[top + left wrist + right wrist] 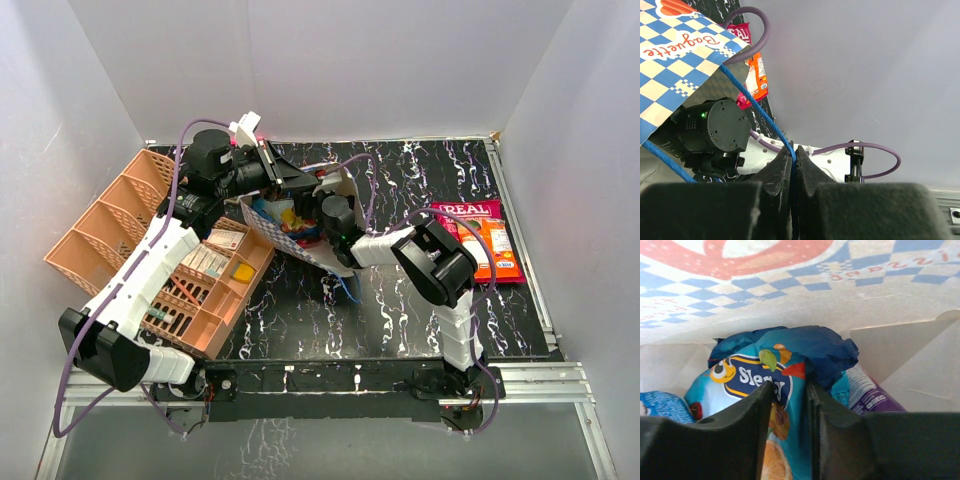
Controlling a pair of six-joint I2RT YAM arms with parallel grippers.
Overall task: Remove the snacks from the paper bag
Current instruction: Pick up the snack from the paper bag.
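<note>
**R arm inside bakery bag, closing on blue snack**

L jaws pressed together on the blue cord handle of the chequered paper bag, holding its mouth up. R jaws, deep inside the bag, stand close-set w/ a fold of the blue snack packet between them; looks like a pinch. Packet lies straight ahead of R jaws, long axis approx. along their reach, purple packet just beside it. R arm is nearer; L is busy w/ the handle. Pull-out prob. must run straight back thru the mouth. Magenta packet and orange packets lie out on the bench.
</note>
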